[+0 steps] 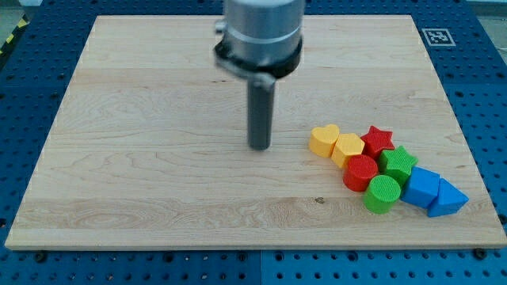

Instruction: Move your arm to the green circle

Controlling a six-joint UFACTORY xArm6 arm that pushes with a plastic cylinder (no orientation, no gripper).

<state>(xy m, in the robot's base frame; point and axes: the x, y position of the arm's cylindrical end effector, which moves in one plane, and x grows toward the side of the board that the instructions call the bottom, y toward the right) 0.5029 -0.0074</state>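
Note:
The green circle (383,193) is a round green block lying near the view's bottom right, at the lower edge of a tight cluster of blocks. It touches the red circle (361,172) above-left and the blue cube (421,186) on its right. My tip (259,147) rests on the board left of the cluster, well apart from every block, up and to the left of the green circle. The dark rod rises from it to the grey arm head (260,36) at the view's top.
The cluster also holds a yellow heart (323,139), a yellow hexagon (348,147), a red star (379,139), a green star (398,163) and a blue triangle (447,198). All lie on the wooden board (158,158), near its right edge.

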